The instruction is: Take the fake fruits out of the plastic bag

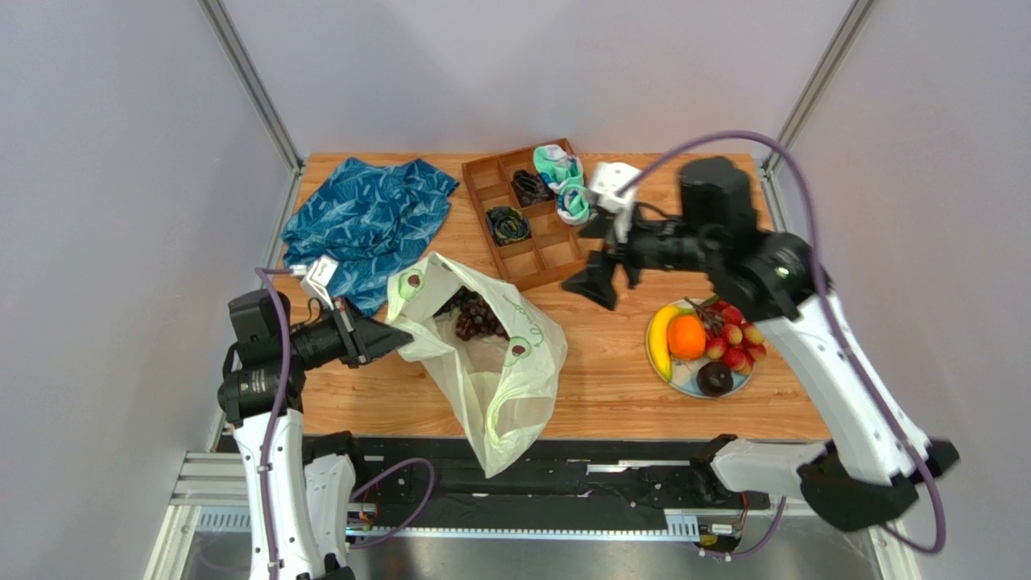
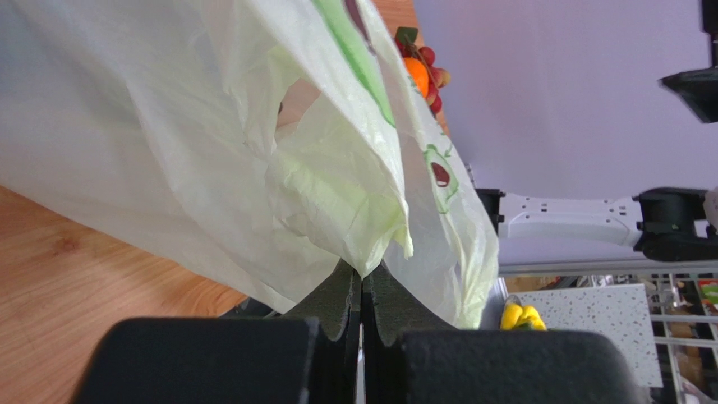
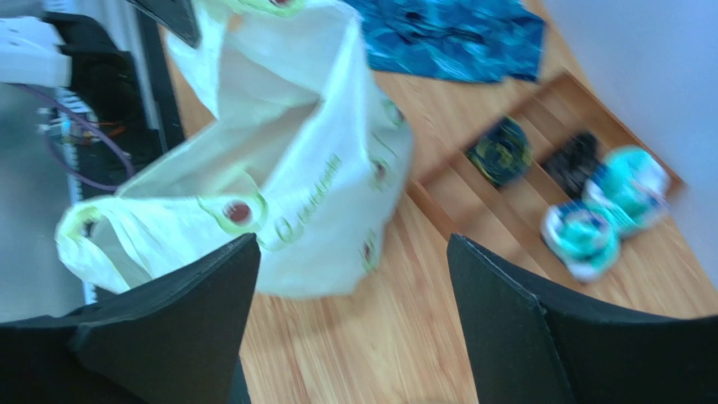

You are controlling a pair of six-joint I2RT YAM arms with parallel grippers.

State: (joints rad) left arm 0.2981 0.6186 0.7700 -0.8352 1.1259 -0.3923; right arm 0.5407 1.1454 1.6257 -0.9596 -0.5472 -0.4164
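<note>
Top external shows wood table (image 1: pixel 605 363), grey walls (image 1: pixel 121 181) (left hand (image 1: pixel 405 342) pinches plastic bag (image 1: pixel 496 387), right hand (image 1: pixel 595 290) spread).

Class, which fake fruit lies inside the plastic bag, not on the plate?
The dark purple grape bunch; banana, orange, red grapes and dark round fruit sit on the plate.
</note>
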